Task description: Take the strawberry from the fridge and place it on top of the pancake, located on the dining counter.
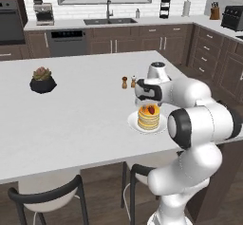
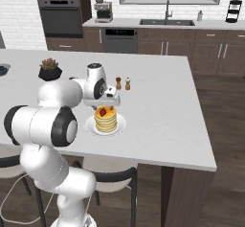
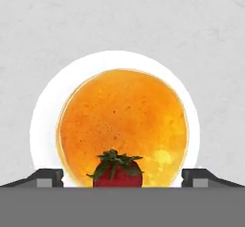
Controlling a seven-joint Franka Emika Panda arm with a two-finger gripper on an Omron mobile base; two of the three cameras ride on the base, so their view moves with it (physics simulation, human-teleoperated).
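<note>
Now parked just above the pancake stack [image 1: 148, 117] on its white plate [image 3: 40, 120], near the right edge of the desk [image 1: 71, 119]. Jaws spread wide, gripping nothing. Strawberry [image 3: 117, 172] resting on its side near the middle of the stack's top, between the fingertips [image 3: 48, 177]. Risk: could roll off the stack, or get clipped by a fingertip on lifting away.
</note>
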